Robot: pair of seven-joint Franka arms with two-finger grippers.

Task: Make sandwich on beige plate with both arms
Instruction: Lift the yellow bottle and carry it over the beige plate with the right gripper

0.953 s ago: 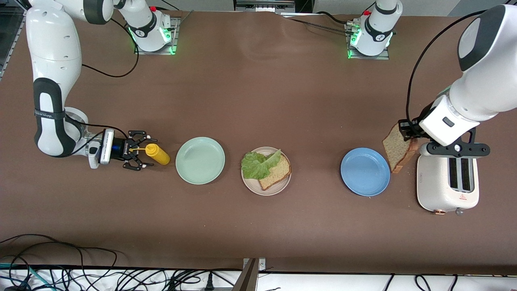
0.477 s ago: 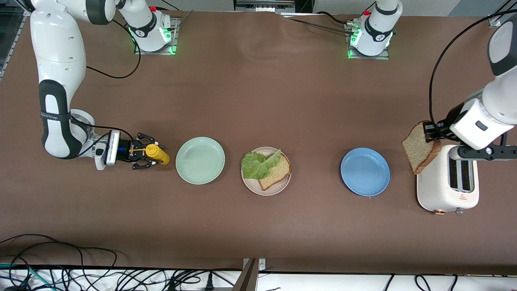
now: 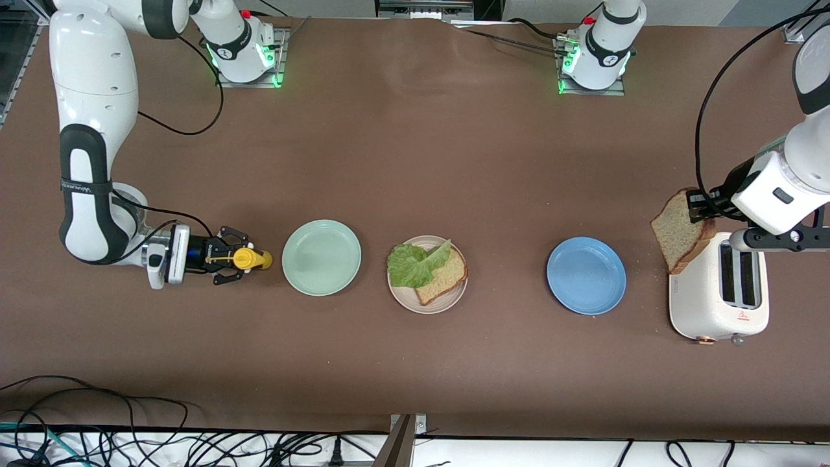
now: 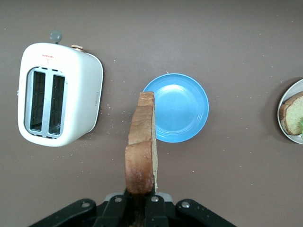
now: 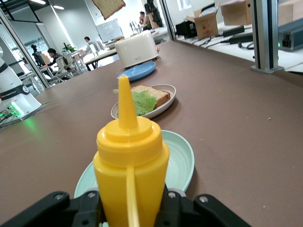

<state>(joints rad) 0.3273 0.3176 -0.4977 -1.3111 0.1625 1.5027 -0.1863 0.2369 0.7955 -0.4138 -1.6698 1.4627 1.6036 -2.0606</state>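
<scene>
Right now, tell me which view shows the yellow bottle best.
The right wrist view: the yellow bottle fills it, upright between the right gripper's fingers. The front view shows it small; the left wrist view misses it.

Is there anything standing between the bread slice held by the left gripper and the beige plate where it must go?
Nothing tall. The left gripper holds the bread slice in the air beside the toaster. Between it and the beige plate only the flat blue plate lies on the table, low enough to pass over.
</scene>
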